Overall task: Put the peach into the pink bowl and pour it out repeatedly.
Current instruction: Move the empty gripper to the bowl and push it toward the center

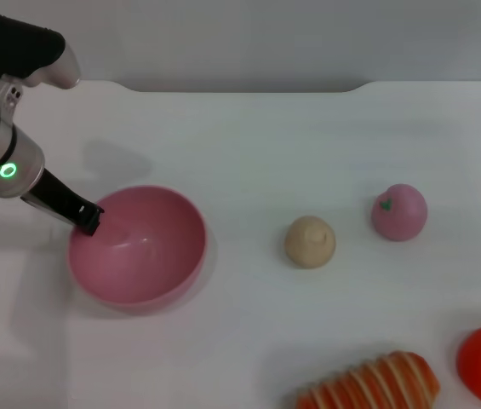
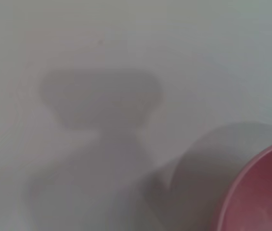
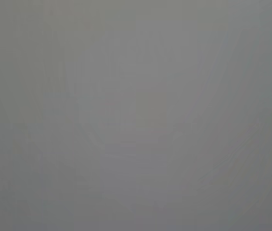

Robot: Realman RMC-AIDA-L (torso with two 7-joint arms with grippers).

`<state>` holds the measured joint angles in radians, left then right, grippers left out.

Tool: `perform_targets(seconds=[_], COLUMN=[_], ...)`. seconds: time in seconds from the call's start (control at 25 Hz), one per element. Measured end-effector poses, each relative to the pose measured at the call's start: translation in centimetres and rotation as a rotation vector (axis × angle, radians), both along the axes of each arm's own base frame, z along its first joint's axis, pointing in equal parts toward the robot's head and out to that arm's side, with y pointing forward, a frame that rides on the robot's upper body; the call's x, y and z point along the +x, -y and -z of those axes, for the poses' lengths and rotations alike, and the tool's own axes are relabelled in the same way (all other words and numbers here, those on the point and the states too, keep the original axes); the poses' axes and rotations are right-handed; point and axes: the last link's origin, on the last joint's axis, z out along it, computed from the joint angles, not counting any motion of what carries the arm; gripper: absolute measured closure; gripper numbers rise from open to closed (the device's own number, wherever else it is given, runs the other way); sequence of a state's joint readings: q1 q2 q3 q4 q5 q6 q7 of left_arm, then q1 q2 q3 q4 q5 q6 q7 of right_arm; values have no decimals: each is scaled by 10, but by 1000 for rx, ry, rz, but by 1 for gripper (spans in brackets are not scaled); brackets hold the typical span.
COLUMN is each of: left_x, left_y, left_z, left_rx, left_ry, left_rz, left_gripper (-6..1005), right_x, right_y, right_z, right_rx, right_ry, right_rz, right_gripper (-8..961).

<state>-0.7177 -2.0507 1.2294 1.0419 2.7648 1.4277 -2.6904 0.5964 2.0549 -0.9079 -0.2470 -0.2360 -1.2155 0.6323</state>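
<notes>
While the peach (image 1: 399, 212) sits out toward the worktop's right edge, the pink bowl (image 1: 137, 245) lies empty near its left edge. We see the left hand (image 1: 89, 218) clamped on the bowl's rim. Loading remains undone; the right hand is out of view.

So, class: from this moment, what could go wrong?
1. The left pincer sits at the rim of the empty pink bowl; a weak hold could let it slip.
2. The beige ball lies beside the peach, inviting a wrong pick.
3. The right pincer is not in view.
</notes>
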Motion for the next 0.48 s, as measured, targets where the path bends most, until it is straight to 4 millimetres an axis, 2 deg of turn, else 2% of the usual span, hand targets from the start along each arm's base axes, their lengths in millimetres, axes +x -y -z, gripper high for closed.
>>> perform_targets(seconds=[0.04, 0.08, 0.12, 0.16, 0.2, 0.24, 0.28, 0.32, 0.4, 0.48], left_x=[-1, -1, -2, -2, -2, -3, -4, -4, -4, -1], left_y=[1, 1, 1, 2, 2, 2, 2, 2, 1, -2], left_z=[0, 0, 1, 1, 1, 1, 1, 1, 0, -2], left_rx=[-1, -2, -2, 0, 2, 4, 6, 8, 14, 26], left_ry=[-1, -1, -1, -1, 0, 0, 0, 0, -1, 0], left_rz=[-2, -3, -3, -3, -2, -1, -1, 1, 9, 28], left_gripper=[937, 941, 945, 949, 949, 948, 948, 947, 947, 948], right_x=[-5, -17, -17, -27, -39, -64, -78, -78, -111, -128], right_y=[0, -1, -1, -1, -1, -4, -6, -6, -15, -20], right_z=[-5, -19, -19, -25, -30, -38, -40, -40, -43, -28], right_rx=[-51, -170, -170, -256, -351, -547, -670, -670, -903, -1138], right_ry=[-46, -102, -102, -103, -81, 29, 100, 100, 229, 367], right_rz=[-74, -219, -219, -295, -361, -451, -468, -468, -458, -376], right_gripper=[395, 395, 395, 395, 395, 395, 395, 395, 396, 396])
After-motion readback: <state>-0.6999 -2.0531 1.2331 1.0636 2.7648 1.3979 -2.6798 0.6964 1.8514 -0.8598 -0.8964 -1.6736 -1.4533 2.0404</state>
